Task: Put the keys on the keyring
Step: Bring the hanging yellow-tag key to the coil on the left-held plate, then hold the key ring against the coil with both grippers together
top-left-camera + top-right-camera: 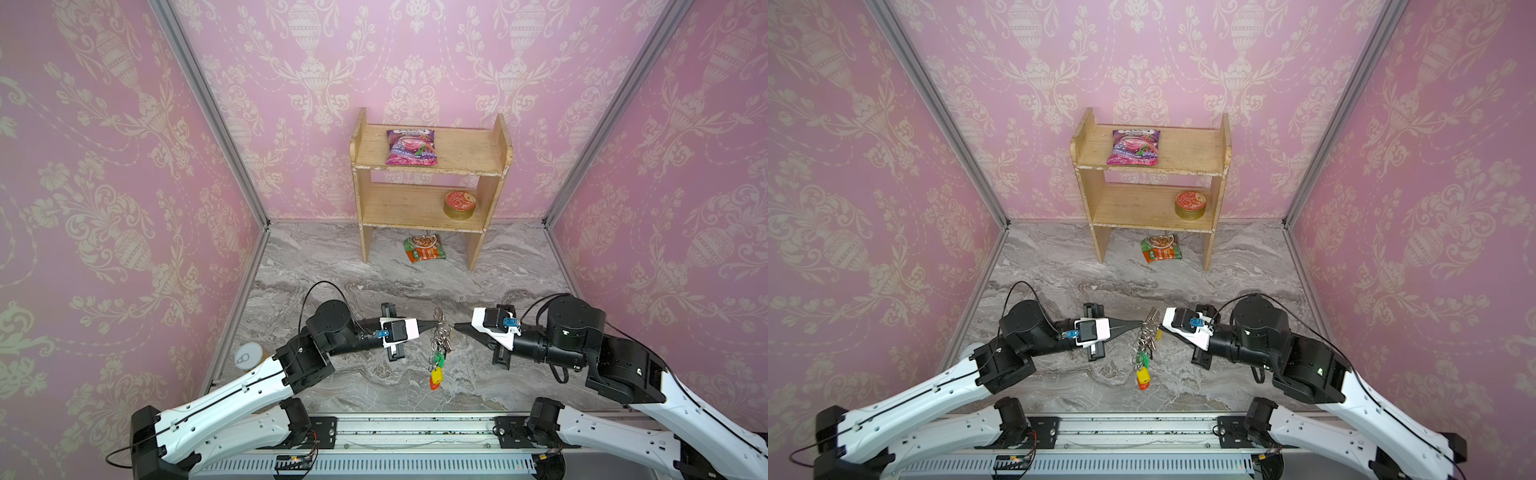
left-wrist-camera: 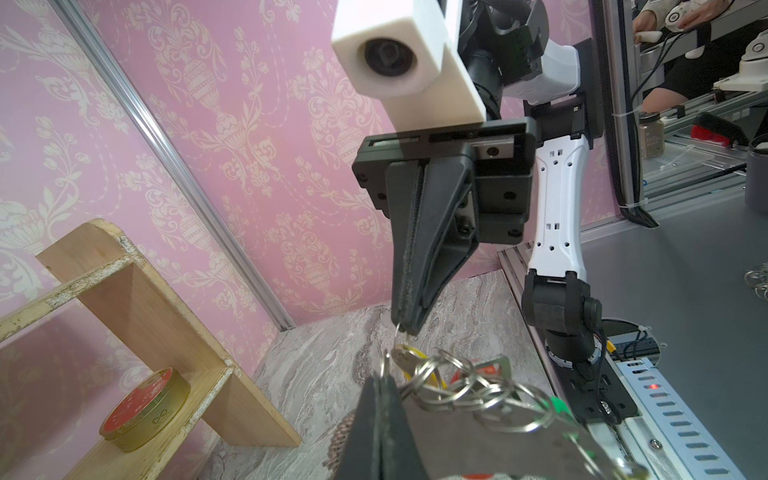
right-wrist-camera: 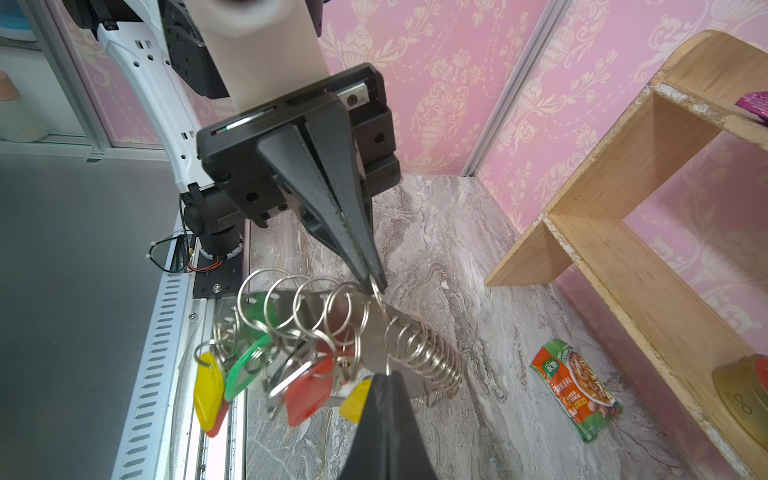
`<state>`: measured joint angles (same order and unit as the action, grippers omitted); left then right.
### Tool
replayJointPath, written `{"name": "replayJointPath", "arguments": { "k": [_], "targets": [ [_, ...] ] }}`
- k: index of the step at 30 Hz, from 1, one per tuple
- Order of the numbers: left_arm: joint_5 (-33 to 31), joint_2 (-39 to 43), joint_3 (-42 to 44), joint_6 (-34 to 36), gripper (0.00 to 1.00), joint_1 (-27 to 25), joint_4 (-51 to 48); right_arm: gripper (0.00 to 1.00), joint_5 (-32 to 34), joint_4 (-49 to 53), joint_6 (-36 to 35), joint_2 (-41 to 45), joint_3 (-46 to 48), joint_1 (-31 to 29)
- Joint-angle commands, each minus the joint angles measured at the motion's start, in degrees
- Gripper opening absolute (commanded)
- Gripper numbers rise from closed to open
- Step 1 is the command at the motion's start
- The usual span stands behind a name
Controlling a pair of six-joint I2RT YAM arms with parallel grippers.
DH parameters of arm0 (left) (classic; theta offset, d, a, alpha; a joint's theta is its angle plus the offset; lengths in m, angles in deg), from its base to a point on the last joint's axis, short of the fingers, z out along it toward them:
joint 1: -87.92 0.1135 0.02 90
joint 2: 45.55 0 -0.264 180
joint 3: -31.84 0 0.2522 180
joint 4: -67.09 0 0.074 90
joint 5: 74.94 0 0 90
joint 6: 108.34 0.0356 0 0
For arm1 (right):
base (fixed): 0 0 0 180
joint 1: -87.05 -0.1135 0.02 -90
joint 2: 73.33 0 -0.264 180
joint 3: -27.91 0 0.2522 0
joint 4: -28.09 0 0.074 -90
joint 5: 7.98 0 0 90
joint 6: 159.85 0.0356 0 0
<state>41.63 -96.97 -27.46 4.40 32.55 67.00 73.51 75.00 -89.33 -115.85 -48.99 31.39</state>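
Keyring [image 3: 376, 338] hanging between left hand [image 3: 376, 282] and right hand [image 2: 405, 326], both pinching it, sachet [image 3: 575, 388] marked 家樂

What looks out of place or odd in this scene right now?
The green-orange packet lies on the marble tabletop between the legs of the wooden shelf, whereas the purple packet and the tin sit on its boards. The shelf's board edges look chipped. Nothing else stands out.
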Motion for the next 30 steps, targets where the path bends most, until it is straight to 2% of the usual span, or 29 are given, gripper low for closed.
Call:
{"name": "replayJointPath", "arguments": {
  "k": [1, 30],
  "targets": [
    [-1.4, 0.5, 0.0, -1.5, 0.0, -0.3, 3.7, 0.0, 0.0, -2.7, 0.9, 0.0, 0.3, -0.6],
    [-1.0, 1.2, 0.6, -0.8, 0.0, -0.3, 3.9, 0.0, 0.3, -4.7, 0.5, -1.2, -1.1, -1.4]
  ]
}}
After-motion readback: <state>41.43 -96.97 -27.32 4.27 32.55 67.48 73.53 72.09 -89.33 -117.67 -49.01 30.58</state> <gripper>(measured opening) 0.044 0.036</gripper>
